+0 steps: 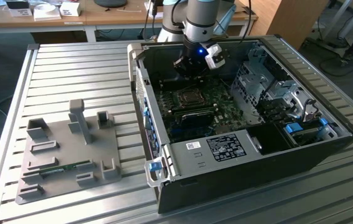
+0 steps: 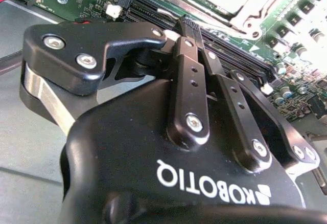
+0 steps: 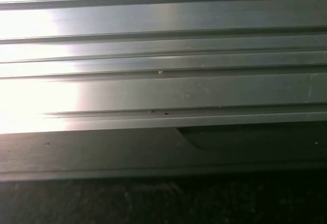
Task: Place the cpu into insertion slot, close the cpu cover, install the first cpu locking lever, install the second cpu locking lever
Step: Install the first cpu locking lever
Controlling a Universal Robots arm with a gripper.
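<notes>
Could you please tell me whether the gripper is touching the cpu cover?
Cannot tell. In the second wrist view the gripper ends beside the cpu cover, over the memory slots, but its own body hides any gap or contact.

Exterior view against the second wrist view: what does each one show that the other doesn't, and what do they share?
Exterior view: the open black computer case on a slatted metal table, plus a grey plastic fixture tray holding a long green memory stick. Second wrist view: close detail of the black pincer's linkage and screws, and the thin silver cpu cover's frame. Shared: the green motherboard, its square insertion slot and the pincer near it.
</notes>
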